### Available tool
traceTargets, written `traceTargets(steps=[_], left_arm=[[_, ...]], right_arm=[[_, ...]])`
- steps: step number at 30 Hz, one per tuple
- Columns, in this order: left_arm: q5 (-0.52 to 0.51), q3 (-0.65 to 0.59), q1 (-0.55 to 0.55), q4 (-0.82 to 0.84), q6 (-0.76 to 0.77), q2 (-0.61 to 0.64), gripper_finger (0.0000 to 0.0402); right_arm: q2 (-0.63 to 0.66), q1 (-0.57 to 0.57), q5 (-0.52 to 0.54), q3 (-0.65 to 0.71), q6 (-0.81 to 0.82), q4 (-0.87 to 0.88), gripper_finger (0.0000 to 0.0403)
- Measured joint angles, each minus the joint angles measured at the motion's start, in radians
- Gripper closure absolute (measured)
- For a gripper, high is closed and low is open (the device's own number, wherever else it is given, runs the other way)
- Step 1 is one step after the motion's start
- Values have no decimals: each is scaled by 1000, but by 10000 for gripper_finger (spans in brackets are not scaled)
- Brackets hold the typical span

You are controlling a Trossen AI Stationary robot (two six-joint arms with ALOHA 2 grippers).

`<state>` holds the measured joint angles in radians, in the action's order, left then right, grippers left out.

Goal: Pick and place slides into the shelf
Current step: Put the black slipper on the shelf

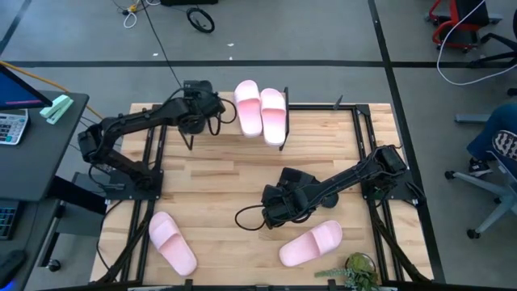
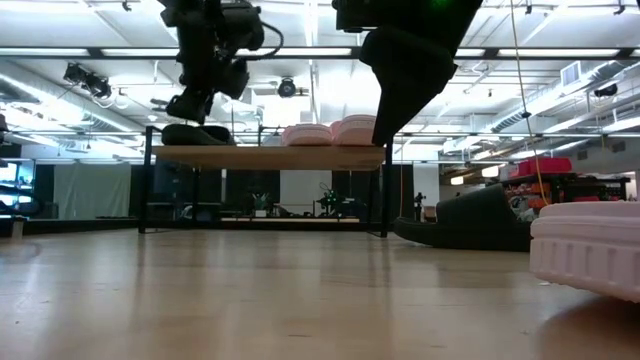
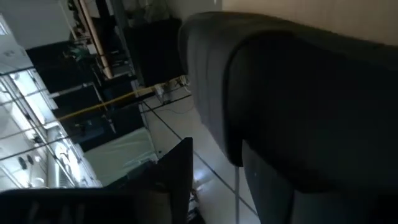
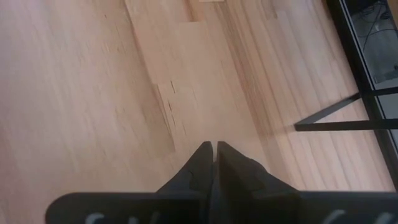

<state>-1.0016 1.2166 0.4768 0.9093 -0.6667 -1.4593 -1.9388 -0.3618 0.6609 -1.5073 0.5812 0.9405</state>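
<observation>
The left gripper point(image 1: 196, 121) hung at the shelf point(image 2: 268, 156) near the top middle of the frame, its fingers spread apart over a black slide point(image 2: 196, 134) lying on the board beside two pink slides point(image 1: 261, 111). If the arm bumped it pulling away, that slide could fall. The right gripper point(image 4: 215, 148) waited mid-table, pinched shut and empty. Two more pink slides point(image 1: 171, 242) lay low on the table.

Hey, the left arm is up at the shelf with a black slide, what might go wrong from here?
1. The black slide sits at the end of the shelf top; the left gripper, right above it, may nudge it off when it lifts.
2. The pink slides overhang the board's edge and might tip.
3. The right gripper, shut over bare table, isn't ready for the next slide.
</observation>
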Motion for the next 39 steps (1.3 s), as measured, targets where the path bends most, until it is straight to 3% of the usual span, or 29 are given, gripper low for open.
traceTargets(steps=[5,10,15,18,21,23,25,29,36,39], left_arm=[[-46,76,-32,88,43,0,241],[-30,201,-97,265,256,0,237],[188,357,-205,433,588,0,237],[332,431,-275,436,749,0,242],[437,467,-340,406,796,1,249],[478,468,-383,380,820,1,255],[490,462,-425,366,839,0,260],[494,441,-495,358,839,0,269],[492,427,-563,366,840,0,281],[492,427,-574,367,838,0,285]], right_arm=[[0,0,0,0,0,0,373],[0,0,-6,0,-10,2,373],[2,-46,-246,11,-32,124,382],[2,-105,-273,10,-2,277,387],[2,-167,-316,15,17,466,389],[3,-207,-350,34,-11,503,389],[3,-241,-305,62,-104,497,388],[1,-261,-103,158,-227,394,375],[4,-169,-105,266,-167,387,334],[3,-128,-58,272,-216,365,318]])
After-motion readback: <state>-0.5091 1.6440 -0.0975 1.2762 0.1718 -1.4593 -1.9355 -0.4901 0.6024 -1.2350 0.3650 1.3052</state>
